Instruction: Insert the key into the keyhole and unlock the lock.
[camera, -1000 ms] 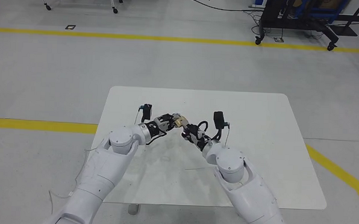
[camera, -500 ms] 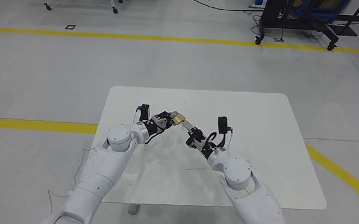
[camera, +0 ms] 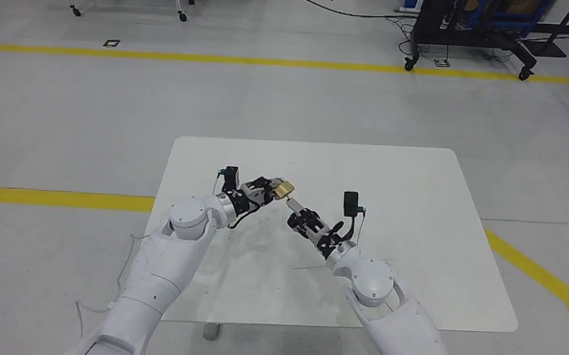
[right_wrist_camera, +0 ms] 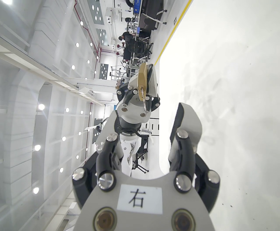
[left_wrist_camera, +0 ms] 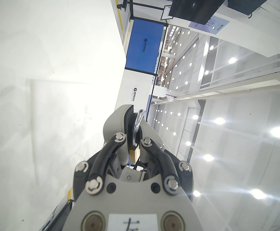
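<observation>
Currently the left hand (left_wrist_camera: pixel 136 128) is clamped on the brass padlock (right_wrist_camera: pixel 141 75) over the bench (camera: pixel 408 183), the key (right_wrist_camera: pixel 143 101) seated in its keyhole (right_wrist_camera: pixel 141 88), and the right hand (right_wrist_camera: pixel 148 118), fingers apart and empty, should pinch the small, stiff key by its flat head.

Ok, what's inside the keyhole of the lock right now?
The key sits in the keyhole of the brass lock, head sticking out. Its blade is covered by the lock body, so depth cannot be told. The left gripper grips the lock.
</observation>
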`<state>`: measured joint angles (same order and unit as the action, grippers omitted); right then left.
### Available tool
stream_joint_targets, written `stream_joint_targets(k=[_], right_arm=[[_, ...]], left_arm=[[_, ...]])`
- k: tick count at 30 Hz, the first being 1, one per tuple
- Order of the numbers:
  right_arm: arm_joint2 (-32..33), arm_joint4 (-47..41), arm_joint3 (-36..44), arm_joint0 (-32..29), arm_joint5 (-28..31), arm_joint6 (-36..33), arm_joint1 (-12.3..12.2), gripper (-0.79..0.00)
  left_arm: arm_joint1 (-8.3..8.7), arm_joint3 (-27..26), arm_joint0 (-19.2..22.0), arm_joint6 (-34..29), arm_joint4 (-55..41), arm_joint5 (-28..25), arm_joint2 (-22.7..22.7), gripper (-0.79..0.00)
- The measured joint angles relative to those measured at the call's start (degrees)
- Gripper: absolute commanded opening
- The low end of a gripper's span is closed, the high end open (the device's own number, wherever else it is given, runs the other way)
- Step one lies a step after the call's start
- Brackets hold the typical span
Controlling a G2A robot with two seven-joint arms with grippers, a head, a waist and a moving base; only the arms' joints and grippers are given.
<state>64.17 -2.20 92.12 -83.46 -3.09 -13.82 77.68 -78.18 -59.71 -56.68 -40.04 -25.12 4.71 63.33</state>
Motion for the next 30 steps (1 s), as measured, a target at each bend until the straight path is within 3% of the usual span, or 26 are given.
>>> stream_joint_targets(k=[1, 3, 5, 10, 30], right_arm=[[-0.1, -0.1, -0.3, 0.2, 0.0, 0.1, 0.0, -0.557], [-0.2, -0.4, -0.7, 0.5, 0.2, 0.6, 0.1, -0.576], [-0.2, -0.6, -0.9, 0.6, 0.4, 0.8, 0.2, -0.702], [-0.3, -0.6, -1.0, 0.7, 0.9, 1.1, 0.2, -0.785], [1.1, 0.9, 2.0, 0.4, -2.8, -2.8, -0.4, -0.785]], left_arm=[[0.01, 0.0, 0.0, 0.0, 0.0, 0.0, 0.0, -0.785], [0.03, 0.0, 0.0, -0.1, 0.1, -0.1, 0.0, -0.785], [0.04, -0.1, -0.1, -0.1, 0.2, -0.1, -0.1, -0.785], [0.05, -0.3, -0.1, 0.0, 0.6, -0.3, -0.2, -0.785], [0.43, -1.9, -0.9, 0.5, 4.4, -2.6, -0.7, -0.785]])
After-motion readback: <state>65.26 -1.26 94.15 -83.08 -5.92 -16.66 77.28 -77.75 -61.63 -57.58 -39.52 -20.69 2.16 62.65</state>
